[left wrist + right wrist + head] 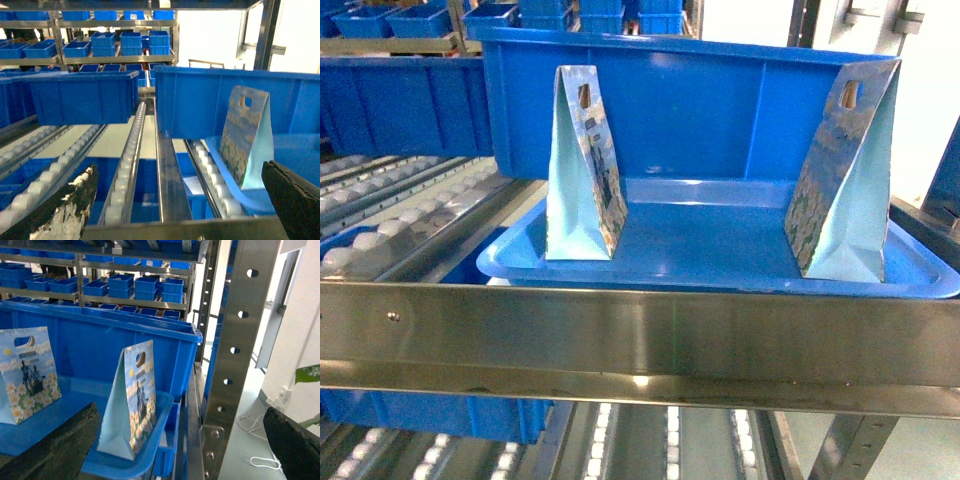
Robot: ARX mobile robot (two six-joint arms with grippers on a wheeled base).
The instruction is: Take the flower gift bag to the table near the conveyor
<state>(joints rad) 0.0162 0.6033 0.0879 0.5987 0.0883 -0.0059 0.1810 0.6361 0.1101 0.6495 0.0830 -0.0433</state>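
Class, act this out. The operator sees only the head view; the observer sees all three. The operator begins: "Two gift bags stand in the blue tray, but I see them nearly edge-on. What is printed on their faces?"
Observer: The right wrist view shows the left bag face-on: two figures among pale flowers under a blue sky.
Operator: I see no tools at all. Are they open?
Observer: Yes. The left tool and the right tool both have their fingers wide apart, holding nothing.
Operator: Anything lying off to the right of the rack?
Observer: A white cable lies on the ground beyond the steel post.
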